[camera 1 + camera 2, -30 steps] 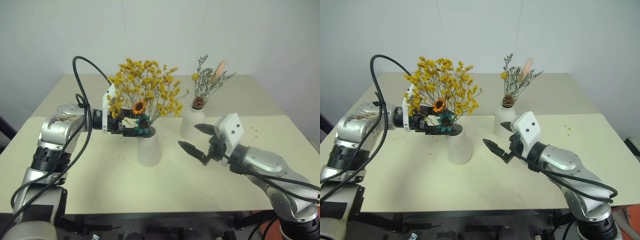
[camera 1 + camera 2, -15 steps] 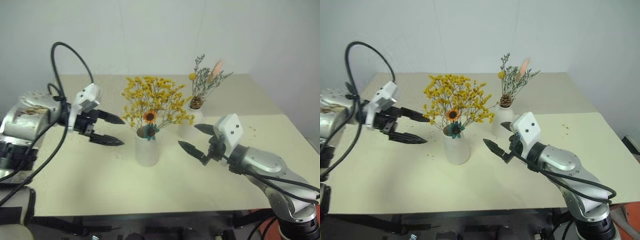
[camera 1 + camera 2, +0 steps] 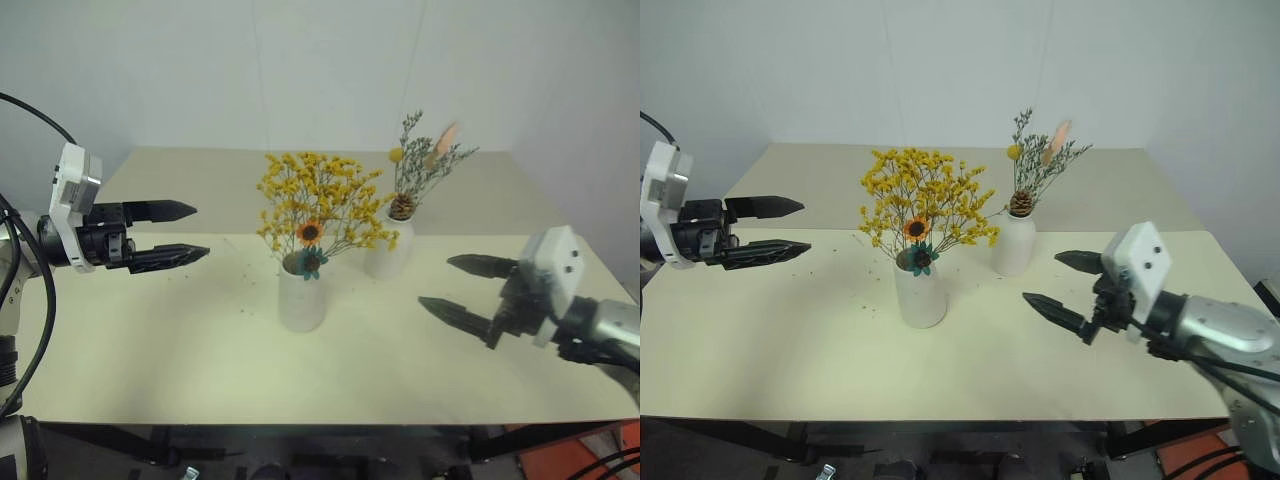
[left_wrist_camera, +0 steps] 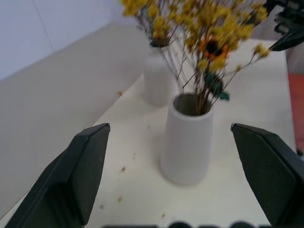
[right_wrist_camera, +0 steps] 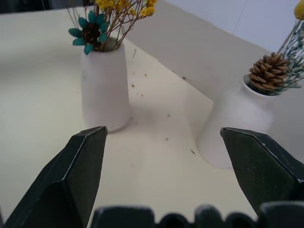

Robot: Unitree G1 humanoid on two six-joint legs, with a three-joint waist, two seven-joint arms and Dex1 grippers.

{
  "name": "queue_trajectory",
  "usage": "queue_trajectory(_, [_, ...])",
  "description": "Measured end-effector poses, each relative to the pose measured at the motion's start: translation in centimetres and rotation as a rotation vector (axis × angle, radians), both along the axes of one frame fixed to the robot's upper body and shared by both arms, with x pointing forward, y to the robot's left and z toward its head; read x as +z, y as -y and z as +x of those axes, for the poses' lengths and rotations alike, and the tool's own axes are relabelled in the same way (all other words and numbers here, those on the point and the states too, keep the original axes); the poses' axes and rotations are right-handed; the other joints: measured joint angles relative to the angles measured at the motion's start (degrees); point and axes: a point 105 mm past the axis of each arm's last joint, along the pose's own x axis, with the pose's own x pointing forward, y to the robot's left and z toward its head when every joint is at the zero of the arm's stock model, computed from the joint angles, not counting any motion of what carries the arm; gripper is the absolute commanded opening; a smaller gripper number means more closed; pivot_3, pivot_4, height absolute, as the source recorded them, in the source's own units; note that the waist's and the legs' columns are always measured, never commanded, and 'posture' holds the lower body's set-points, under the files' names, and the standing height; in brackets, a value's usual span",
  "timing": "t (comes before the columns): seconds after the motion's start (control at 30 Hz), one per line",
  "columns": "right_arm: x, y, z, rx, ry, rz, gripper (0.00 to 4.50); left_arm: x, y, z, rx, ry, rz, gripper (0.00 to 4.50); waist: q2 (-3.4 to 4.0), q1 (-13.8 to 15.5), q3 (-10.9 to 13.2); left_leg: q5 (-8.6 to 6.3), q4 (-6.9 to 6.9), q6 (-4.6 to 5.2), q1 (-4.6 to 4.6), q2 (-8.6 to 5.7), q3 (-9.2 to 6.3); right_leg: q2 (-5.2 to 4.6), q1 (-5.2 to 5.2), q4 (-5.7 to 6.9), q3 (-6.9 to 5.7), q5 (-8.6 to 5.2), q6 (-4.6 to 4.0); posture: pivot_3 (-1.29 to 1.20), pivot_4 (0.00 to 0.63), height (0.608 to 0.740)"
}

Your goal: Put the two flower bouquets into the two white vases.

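The bushy yellow bouquet (image 3: 315, 205), with an orange and a teal bloom, stands upright in the wide-mouthed white vase (image 3: 302, 300) at the table's middle. Just behind and to its right, the grey-green sprig bouquet (image 3: 425, 165) with pinecone and pink plume stands in the bottle-shaped white vase (image 3: 388, 250). My left gripper (image 3: 200, 230) hangs open and empty, well to the left of the cone vase and pointing toward it. My right gripper (image 3: 434, 282) is open and empty to the right of both vases. The right wrist view shows the cone vase (image 5: 105, 88) and the bottle vase (image 5: 235, 118) beyond the fingers (image 5: 78, 175).
The cream table (image 3: 180, 340) carries small dried-flower crumbs (image 3: 242, 312) to the left of the cone vase. A seam (image 3: 1140, 232) crosses the table behind the vases. A white wall stands behind the table.
My left gripper released the yellow bouquet, which now stands in the cone vase, and drew back to the left. The right gripper pulled away to the right.
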Motion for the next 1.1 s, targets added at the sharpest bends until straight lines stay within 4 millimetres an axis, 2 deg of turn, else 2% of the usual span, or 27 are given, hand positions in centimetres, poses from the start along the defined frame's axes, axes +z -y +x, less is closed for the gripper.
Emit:
queue_trajectory(0.2, [-1.2,3.1,-2.1,-0.02,-0.136,-0.083,4.5,-2.8,-0.9,-0.8,0.047,-0.073,0.092,4.47,0.03,-0.27,0.01,-0.02,-0.05,0.03,0.08,0.08,0.07,0.06,0.0,0.06,0.04,-0.06,-0.08,0.0,0.15,0.74])
queue_trajectory(0.37, [-1.0,6.2,-2.5,-0.115,-0.161,-0.131,4.5,-3.1,-1.7,-1.7,0.065,-0.063,0.13,4.47,0.02,-0.11,0.0,-0.02,-0.03,0.03,0.13,0.09,0.12,0.05,0.07,0.04,0.05,-0.15,0.08,0.0,0.15,0.74])
queue_trajectory(0.5, [-0.9,7.6,-2.1,-0.178,-0.155,-0.139,4.5,-3.6,-1.7,-2.0,0.063,-0.072,0.137,4.47,0.02,-0.09,0.0,-0.02,-0.03,0.03,0.11,0.12,0.13,0.08,0.04,0.05,0.05,-0.16,0.08,0.0,0.15,0.74])
queue_trajectory(0.6, [-0.8,7.8,-2.0,-0.186,-0.145,-0.148,4.5,-3.5,-1.5,-2.0,0.055,-0.066,0.135,4.47,0.02,-0.12,0.0,-0.02,-0.03,0.03,0.1,0.12,0.14,0.07,0.03,0.03,0.05,-0.16,0.08,0.0,0.15,0.74])
queue_trajectory(0.8, [-0.9,6.9,-1.4,-0.148,-0.139,-0.143,4.5,-3.5,-1.5,-2.3,0.029,-0.082,0.118,4.47,0.02,-0.17,0.0,-0.02,-0.03,0.03,0.11,0.12,0.14,0.08,0.03,0.05,0.06,-0.16,0.08,0.0,0.15,0.74])
queue_trajectory(0.9, [-0.2,6.2,-1.4,-0.099,-0.123,-0.16,4.5,-3.2,-1.9,-2.1,0.014,-0.109,0.114,4.47,0.02,-0.16,0.0,-0.02,-0.03,0.03,0.11,0.12,0.14,0.09,0.03,0.05,0.05,-0.17,0.08,0.0,0.15,0.74])
queue_trajectory(1.1, [2.5,5.0,-1.6,0.029,-0.076,-0.184,4.5,-2.4,-3.2,-1.0,-0.014,-0.201,0.063,4.47,0.05,-0.15,0.02,-0.02,-0.02,0.03,0.1,0.12,0.15,0.08,0.01,0.07,0.04,-0.16,0.06,0.0,0.15,0.74])
